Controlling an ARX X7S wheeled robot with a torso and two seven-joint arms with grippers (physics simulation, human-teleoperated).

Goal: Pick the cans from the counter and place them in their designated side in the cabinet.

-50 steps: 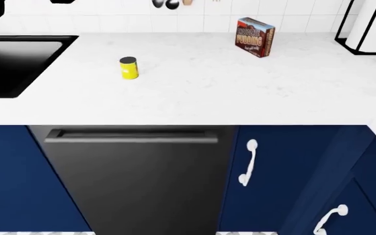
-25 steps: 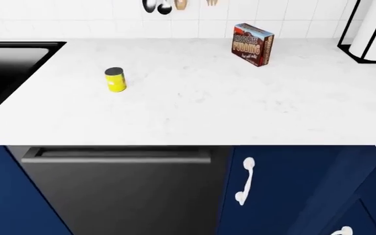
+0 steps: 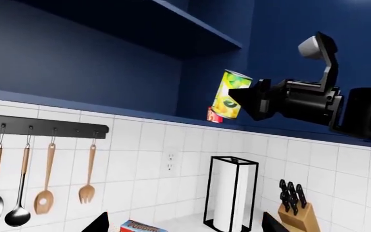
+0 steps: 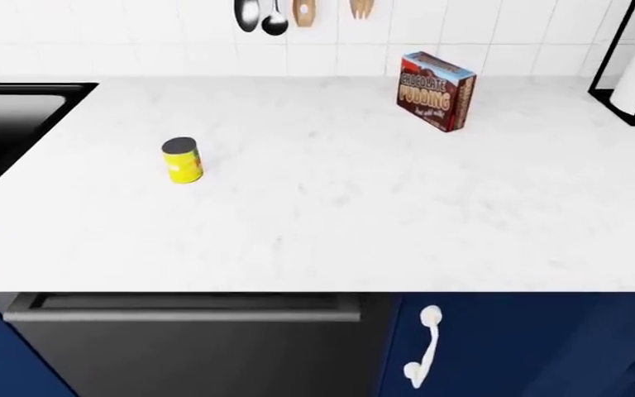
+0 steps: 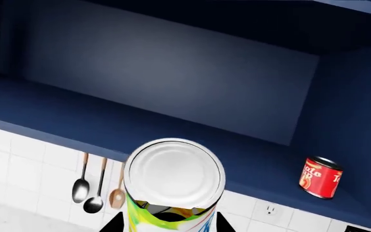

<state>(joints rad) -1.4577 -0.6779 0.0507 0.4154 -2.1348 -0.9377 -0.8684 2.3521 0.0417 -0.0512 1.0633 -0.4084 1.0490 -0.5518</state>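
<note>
Carrying taller can [image 3: 229, 94] up to cabinet shelf [image 5: 172, 133]: right tool [image 3: 247, 99] clamped on it, can tilted, level with shelf edge, not yet set down; red can [image 5: 320, 177] already on shelf, off to one side of held can

Shorter can [image 4: 182, 160] upright on counter [image 4: 406, 215], well apart from pudding box [image 4: 436, 91]

Left tool [image 3: 182, 223]: only finger tips in view, apart, holding nothing

Next, by judgement: push held can in over shelf, level it, release, then fetch shorter can

Marble-look counter [image 4: 406, 215], seemingly matt
</note>
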